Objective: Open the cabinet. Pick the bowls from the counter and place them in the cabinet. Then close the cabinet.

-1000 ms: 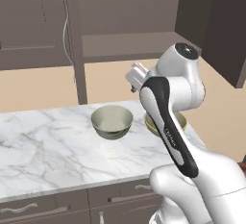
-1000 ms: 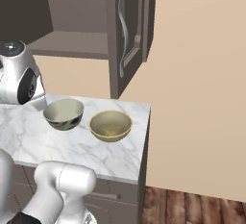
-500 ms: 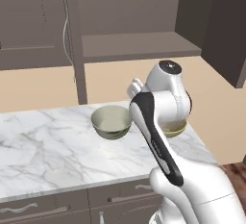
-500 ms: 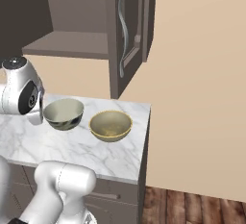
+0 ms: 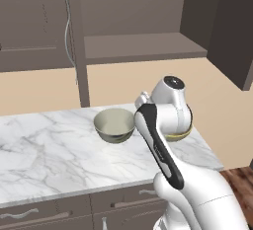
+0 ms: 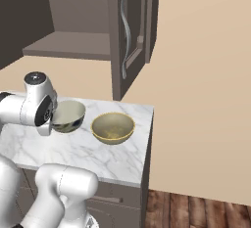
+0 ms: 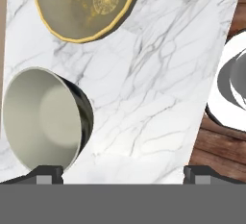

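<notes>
Pincer: the pincer (image 7: 123, 172) is seen at the bottom of the hand view with its two dark tips set wide apart; nothing is held between them, and bare marble lies in the gap.
Grey-cream bowl: the grey-cream bowl (image 7: 43, 117) is found at the lower left of the hand view, just beside the left tip; at centre of the left base view (image 5: 114, 124) it stands upright on the table.
Yellow bowl: the yellow bowl (image 6: 113, 127) is seen at centre of the right base view, just beside the grey-cream one, nearer the table's right edge; in the left base view it is largely hidden behind the arm.
Table: the table (image 5: 44, 145) is shown with open marble at the left of the left base view; its right end is cut off close behind the yellow bowl.
Cabinet: the cabinet (image 5: 143, 46) is seen open at the top of the left base view, its shelf bare; one door (image 6: 128, 31) is swung out above the bowls.
</notes>
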Tool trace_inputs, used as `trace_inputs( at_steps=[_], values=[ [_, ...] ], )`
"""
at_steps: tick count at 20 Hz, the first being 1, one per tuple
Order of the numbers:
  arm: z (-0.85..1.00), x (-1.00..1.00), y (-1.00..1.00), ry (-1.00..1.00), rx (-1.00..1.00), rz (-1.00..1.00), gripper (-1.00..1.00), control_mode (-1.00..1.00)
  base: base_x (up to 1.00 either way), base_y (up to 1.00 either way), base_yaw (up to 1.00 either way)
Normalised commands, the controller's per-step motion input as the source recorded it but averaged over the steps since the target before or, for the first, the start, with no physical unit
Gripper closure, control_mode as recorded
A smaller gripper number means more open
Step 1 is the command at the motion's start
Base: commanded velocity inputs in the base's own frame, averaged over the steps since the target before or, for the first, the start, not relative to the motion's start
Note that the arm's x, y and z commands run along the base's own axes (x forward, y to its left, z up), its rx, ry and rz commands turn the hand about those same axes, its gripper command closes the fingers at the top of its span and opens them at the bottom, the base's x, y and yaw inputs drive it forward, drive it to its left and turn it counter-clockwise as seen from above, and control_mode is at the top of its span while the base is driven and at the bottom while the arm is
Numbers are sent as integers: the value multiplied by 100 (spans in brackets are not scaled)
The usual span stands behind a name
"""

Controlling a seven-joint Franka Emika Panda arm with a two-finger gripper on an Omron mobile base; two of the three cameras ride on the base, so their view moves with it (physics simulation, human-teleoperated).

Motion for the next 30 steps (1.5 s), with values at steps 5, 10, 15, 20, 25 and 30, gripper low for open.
trace_inputs(
  at_steps=[5, 10, 15, 20, 25, 30],
  values=[
    [-14, 36, 0, 1, 0, 0, -100, -100, 0, 0, 0],
    [-34, 23, 0, 0, 0, 1, -100, -100, 0, 0, 0],
    [-31, 24, 0, 0, 0, 6, -100, -100, 0, 0, 0],
    [-23, 23, 0, 1, 0, 9, -100, -100, 0, 0, 0],
    [-23, 21, 0, 2, 0, 12, -100, -100, 0, 0, 0],
    [-18, 21, 0, 2, 0, 11, -100, -100, 0, 0, 0]
  ],
)
